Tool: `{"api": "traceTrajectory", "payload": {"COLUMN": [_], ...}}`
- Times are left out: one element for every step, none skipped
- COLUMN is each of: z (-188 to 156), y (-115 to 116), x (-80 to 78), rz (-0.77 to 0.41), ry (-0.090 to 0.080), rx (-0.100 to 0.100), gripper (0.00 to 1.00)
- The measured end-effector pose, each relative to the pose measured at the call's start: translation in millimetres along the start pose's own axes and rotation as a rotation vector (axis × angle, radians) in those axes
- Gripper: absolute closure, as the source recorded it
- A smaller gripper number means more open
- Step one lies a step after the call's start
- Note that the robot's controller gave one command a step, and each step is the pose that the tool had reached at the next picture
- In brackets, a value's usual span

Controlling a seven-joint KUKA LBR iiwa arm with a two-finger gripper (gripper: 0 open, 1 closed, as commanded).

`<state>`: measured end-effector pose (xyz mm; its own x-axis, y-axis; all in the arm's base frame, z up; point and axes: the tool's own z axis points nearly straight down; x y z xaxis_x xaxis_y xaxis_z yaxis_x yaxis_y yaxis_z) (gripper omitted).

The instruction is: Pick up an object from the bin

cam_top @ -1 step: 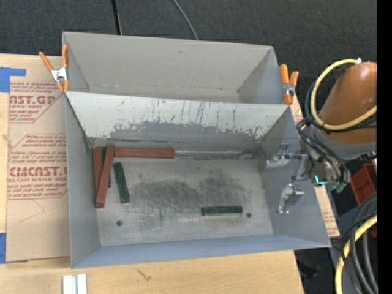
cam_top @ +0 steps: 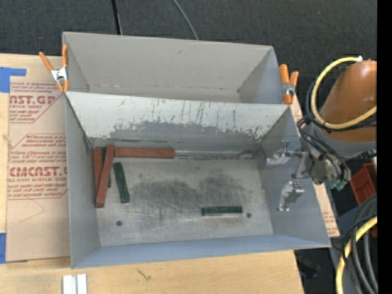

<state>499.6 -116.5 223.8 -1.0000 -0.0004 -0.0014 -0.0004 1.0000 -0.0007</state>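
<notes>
My gripper hangs over the bin's right sloping wall, its two silver fingers spread apart and open, with nothing between them. Nearest to it, a short dark green stick lies flat on the bin floor, to the left of the lower fingertip and apart from it. Another dark green stick lies near the left wall.
Two red-brown sticks lie side by side along the left wall, and a longer red-brown stick lies along the foot of the back wall. The arm with its orange cover and cables stands outside the bin's right rim.
</notes>
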Motion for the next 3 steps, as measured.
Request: {"api": "traceTrajectory", "payload": {"z": [70.2,83.2,78.6], "y": [41.2,67.2,75.7], "x": [-6.6,-5.5,-2.3], "rz": [0.068,0.091,0.159], "ry": [-0.005,0.007,-0.001], "rx": [-0.001,-0.002,-0.002], "gripper": [0.0,0.0,0.0]}}
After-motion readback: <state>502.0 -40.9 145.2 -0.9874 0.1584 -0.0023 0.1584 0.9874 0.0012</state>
